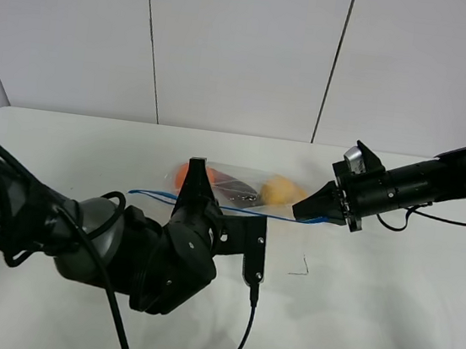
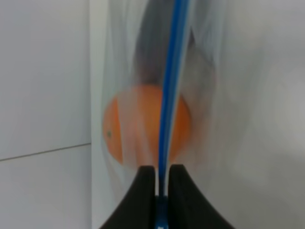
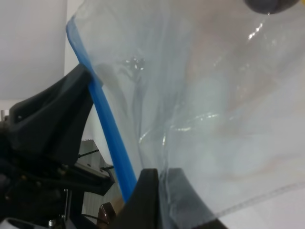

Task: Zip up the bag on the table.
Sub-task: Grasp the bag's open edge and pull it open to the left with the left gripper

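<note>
White table (image 1: 386, 317), panelled wall (image 1: 240, 48); left claw (image 2: 162, 169) and right claw (image 1: 301, 212) tight on the bag (image 1: 244, 189).

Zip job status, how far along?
Done: grips set. The left gripper is shut on the blue zipper strip of the bag, by the orange fruit; the right gripper clamps the opposite end. In hand: strip held straight between them. Left: the run along it; how much is sealed, cannot tell.
</note>
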